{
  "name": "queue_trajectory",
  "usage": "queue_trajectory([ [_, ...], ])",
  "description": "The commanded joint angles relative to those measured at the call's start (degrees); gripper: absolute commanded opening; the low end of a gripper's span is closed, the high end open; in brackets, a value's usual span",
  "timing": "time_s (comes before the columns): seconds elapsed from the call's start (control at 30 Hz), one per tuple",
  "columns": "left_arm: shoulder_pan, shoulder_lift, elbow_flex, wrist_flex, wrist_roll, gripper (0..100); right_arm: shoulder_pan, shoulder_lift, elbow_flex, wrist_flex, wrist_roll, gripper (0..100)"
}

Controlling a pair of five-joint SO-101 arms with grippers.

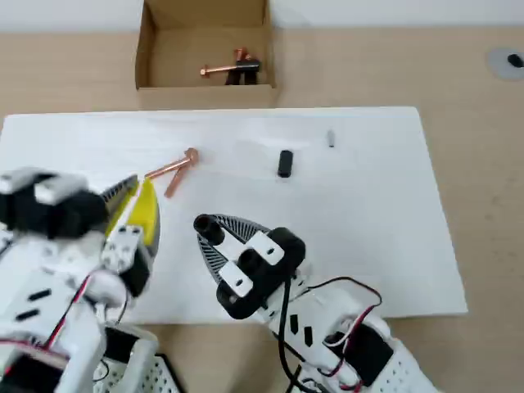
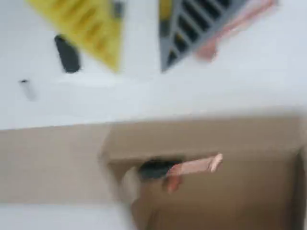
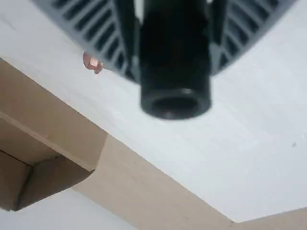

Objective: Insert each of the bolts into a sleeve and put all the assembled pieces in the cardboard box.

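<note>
I find the right gripper (image 1: 206, 232) clamped on a black sleeve (image 1: 208, 227), held over the near middle of the white sheet (image 1: 377, 246). In the right wrist view the sleeve (image 3: 175, 72) sits between the two ribbed grey fingers of the right gripper (image 3: 175, 52), its open bore showing. The left gripper (image 1: 136, 185) stands over the left part of the sheet. Its yellow finger (image 2: 86, 28) and grey finger (image 2: 201, 24) are a narrow way apart, and nothing lies between them at the left gripper (image 2: 140, 64). Two bare copper bolts (image 1: 170, 169) lie close together on the sheet, just beyond the left gripper's tips. I cannot tell whether the tips touch them. One of the bolts (image 2: 240, 21) shows past the grey finger in the left wrist view. A loose sleeve (image 1: 284, 163) lies on the sheet right of the bolts, well apart from both grippers, and it shows again in the left wrist view (image 2: 67, 53). A small grey pin (image 1: 331, 139) lies on the sheet just beyond it, to the right. The box (image 1: 147, 61) stands open on the table (image 1: 458, 82) past the sheet's far edge, left of centre. Inside it, towards its near right corner, lie the pieces (image 1: 236, 67), copper bolts in black sleeves. I cannot count them with certainty.
</note>
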Motion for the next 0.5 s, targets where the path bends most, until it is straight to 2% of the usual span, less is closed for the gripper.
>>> queue_trajectory([
  [0.0, -3.87, 8.13, 2.90, -1.14, 3.25, 11, -0.31, -2.95, -0.57, -1.67, -0.09, 0.9],
  [0.13, -3.78, 23.87, -2.02, -1.14, 1.05, 11, -0.22, -3.30, -0.66, -1.67, -0.09, 0.9],
  [0.33, -2.81, 42.24, -14.95, -0.35, -13.01, 11, 2.07, -3.38, -0.75, -1.67, -0.09, 0.9],
  [0.47, -2.46, 51.82, -20.92, 2.73, -26.29, 11, 7.08, -3.38, -2.51, -1.32, 0.18, 0.9],
])
